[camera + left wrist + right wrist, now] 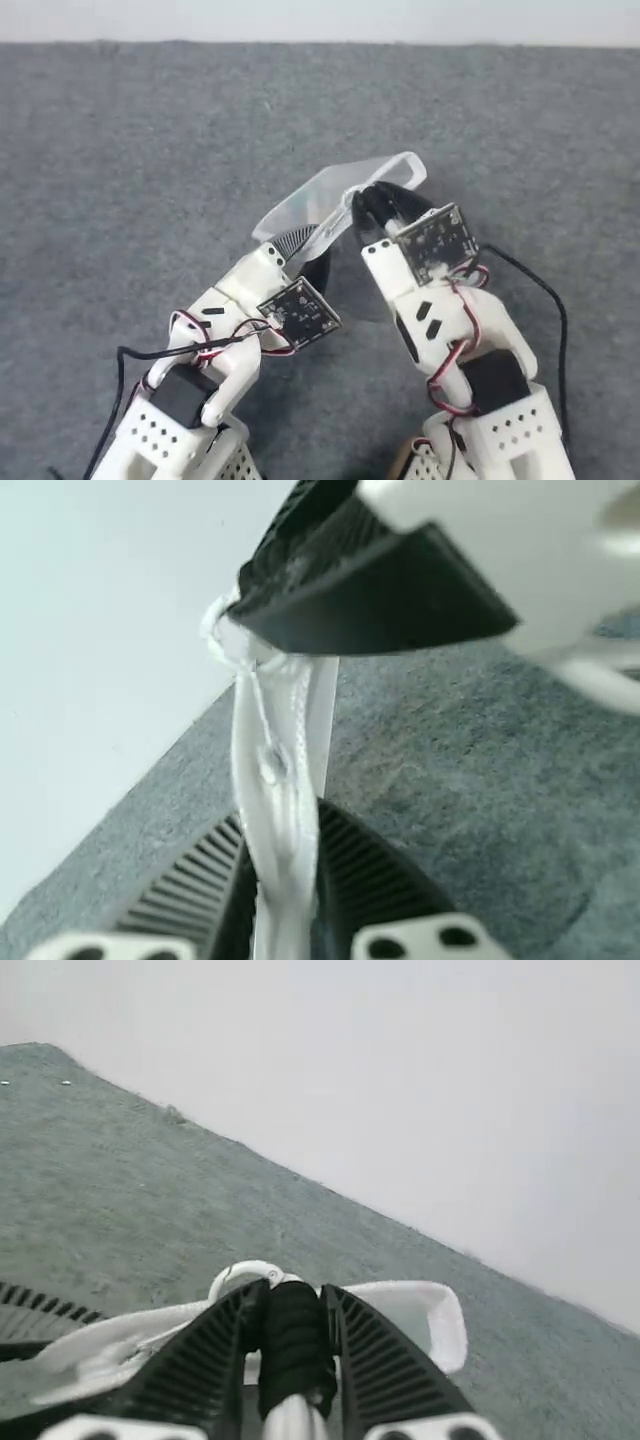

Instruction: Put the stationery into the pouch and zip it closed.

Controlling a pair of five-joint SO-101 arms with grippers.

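A translucent white pouch (pixel 330 192) hangs lifted above the grey mat, held between both arms. My left gripper (pixel 303 243) is shut on the pouch's zip edge (pixel 285 740), which rises from between its ribbed fingers (pixel 370 880). My right gripper (pixel 366 207) meets the pouch's upper edge from the right; its black finger (pixel 370 590) sits at the zip's white ring (pixel 215 630). In the right wrist view a black pen-like barrel (pixel 292 1335) is clamped between the right gripper (pixel 292 1295) fingers, with the ring (pixel 240 1270) and the pouch (pixel 425 1310) just beyond. The pouch looks empty.
The grey felt mat (pixel 120 170) covers the table all around the arms. A pale wall (pixel 320 18) runs along the mat's far edge. Black cables (pixel 545 295) trail beside the right arm.
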